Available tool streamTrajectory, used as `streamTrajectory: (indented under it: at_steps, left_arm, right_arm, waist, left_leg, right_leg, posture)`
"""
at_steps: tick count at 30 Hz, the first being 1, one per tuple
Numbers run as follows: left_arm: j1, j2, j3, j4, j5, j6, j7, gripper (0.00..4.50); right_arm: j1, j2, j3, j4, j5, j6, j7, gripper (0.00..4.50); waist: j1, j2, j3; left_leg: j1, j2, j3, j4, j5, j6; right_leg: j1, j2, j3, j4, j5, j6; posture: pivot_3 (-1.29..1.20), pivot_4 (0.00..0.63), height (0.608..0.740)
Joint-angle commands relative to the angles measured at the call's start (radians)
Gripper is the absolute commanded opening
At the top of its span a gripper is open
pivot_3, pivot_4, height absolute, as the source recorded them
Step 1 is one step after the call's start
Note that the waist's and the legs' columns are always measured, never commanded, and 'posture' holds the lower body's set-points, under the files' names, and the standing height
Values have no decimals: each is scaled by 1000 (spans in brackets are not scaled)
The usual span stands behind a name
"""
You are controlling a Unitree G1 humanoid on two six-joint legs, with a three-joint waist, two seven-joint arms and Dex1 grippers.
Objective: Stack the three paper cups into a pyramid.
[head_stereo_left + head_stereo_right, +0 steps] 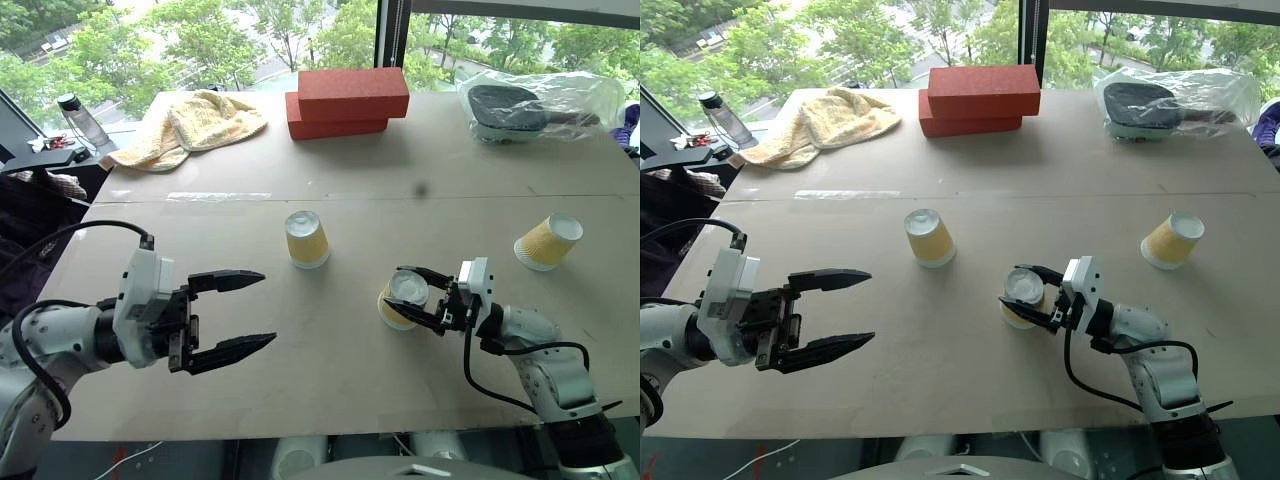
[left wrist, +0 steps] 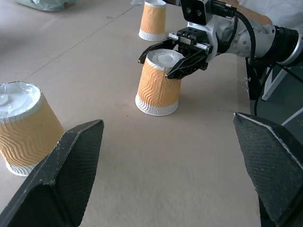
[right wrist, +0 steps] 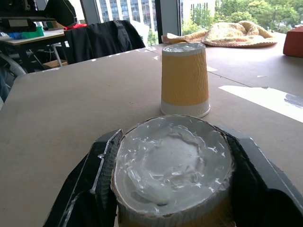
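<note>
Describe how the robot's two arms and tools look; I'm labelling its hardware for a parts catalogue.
Both arms have white and light-grey shells with black joint sections, and a black cable loops loosely alongside each. The left tool has two long black fingers tapering to points, on a black bracket against a white wrist block. The right tool has matching black fingers and a small white block at its wrist. The left finger pads are finely textured.

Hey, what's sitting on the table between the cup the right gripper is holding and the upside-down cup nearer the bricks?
Nothing. In the right wrist view, bare table runs from the gripped cup to the upside-down cup.
</note>
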Motion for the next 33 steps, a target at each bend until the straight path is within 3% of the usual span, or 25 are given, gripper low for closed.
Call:
streamTrajectory:
  at_steps: [1,5,13,18,27,33]
  left_arm:
    - [-16,-3,21,-36,-15,4,-5,4500]
    - [-56,3,6,-51,-35,25,-3,4500]
    - [-102,-8,-29,-47,-22,33,-2,4500]
    - [-100,-19,-29,-47,-18,33,-1,4500]
    - [-99,-114,-7,-13,-3,9,91,4500]
    - [-179,-309,-133,58,197,-61,356,4500]
  right_arm:
    - [-4,-12,-58,-25,25,-16,-23,2182]
    - [-26,-77,-165,54,28,-19,-37,2182]
    - [-94,-44,-204,187,24,-16,-103,2182]
    - [-104,-24,-197,181,24,-25,-121,4406]
    - [-79,-68,-273,48,100,-24,-105,4406]
    - [-20,-168,-345,-106,291,91,-4,4406]
  waist:
    - [0,0,0]
    - [3,0,0]
    - [-10,0,0]
    - [-17,0,0]
    - [-20,1,1]
    - [-12,1,1]
  left_leg:
    - [0,0,0,0,0,0]
    - [0,-1,0,0,0,0]
    - [1,0,0,0,0,0]
    - [0,0,0,0,1,-1]
    - [0,0,-1,0,1,-1]
    - [-1,-1,-2,0,1,-1]
  right_leg:
    - [0,0,0,0,0,0]
    - [0,-1,0,0,0,0]
    - [0,1,1,1,0,0]
    - [0,0,1,1,0,0]
    - [0,-1,1,1,0,0]
    - [1,-1,1,1,0,1]
  posture:
    - [0,150,730]
    - [0,150,730]
    - [0,150,730]
    - [0,150,730]
    - [0,150,730]
    - [0,150,730]
